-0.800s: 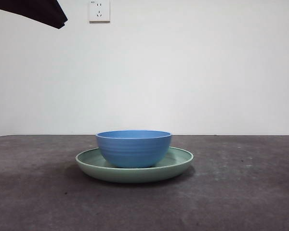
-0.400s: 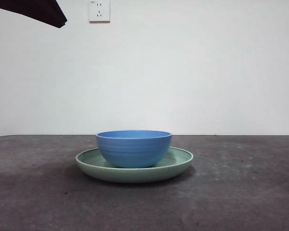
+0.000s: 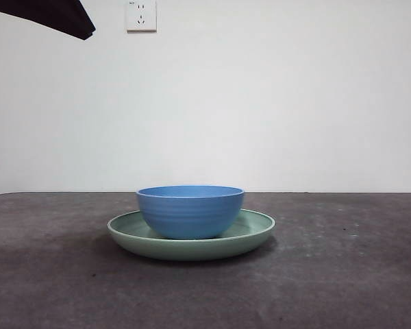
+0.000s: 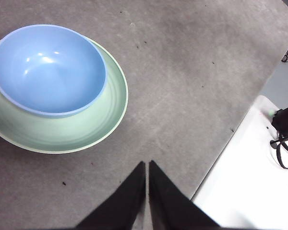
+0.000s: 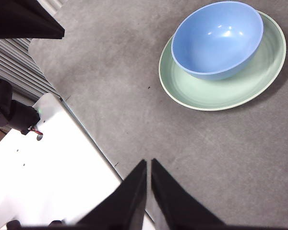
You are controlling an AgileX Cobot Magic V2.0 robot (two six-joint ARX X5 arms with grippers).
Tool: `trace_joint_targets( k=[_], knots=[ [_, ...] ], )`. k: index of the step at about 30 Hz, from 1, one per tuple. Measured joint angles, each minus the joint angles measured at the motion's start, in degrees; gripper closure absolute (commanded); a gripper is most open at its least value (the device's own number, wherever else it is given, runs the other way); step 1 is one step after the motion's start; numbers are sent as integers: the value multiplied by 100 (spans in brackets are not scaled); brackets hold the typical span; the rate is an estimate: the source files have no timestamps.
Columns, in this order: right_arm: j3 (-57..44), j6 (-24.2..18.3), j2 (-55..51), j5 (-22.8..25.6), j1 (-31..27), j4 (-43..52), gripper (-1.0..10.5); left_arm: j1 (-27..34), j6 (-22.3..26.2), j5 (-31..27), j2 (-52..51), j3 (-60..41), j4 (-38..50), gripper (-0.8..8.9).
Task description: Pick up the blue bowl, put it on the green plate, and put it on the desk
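1. The blue bowl point(image 3: 190, 211) sat upright inside the green plate point(image 3: 255, 234), which rested on the desk point(image 3: 342, 274).
2. The left gripper point(image 4: 147, 165) hung clear of both, jaws pressed together on nothing.
3. The right gripper point(image 5: 149, 164) hung likewise, clenched and empty, well apart from the plate.

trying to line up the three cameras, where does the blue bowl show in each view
Front view: the blue bowl sits at the centre, low in the picture, on the desk.
Left wrist view: the bowl is in the upper left corner.
Right wrist view: the bowl is at the upper right.
Shared landmark: the green plate under the bowl, seen in all three views.
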Motion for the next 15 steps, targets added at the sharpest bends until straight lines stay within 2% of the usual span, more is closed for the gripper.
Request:
trace_joint_targets(
  k=[4, 7, 11, 15],
  knots=[
    [0, 0, 0, 0, 0, 0, 939, 37, 4, -24, -55, -2, 87, 803],
    [0, 0, 0, 0, 0, 0, 939, 282, 76, -278, -369, -20, 413, 803],
    [0, 0, 0, 0, 0, 0, 939, 839, 280, -549, -997, -232, 1569, 804],
    [0, 0, 0, 0, 0, 0, 939, 1572, 389, -901, -1751, -791, 3112, 803]
  ],
)
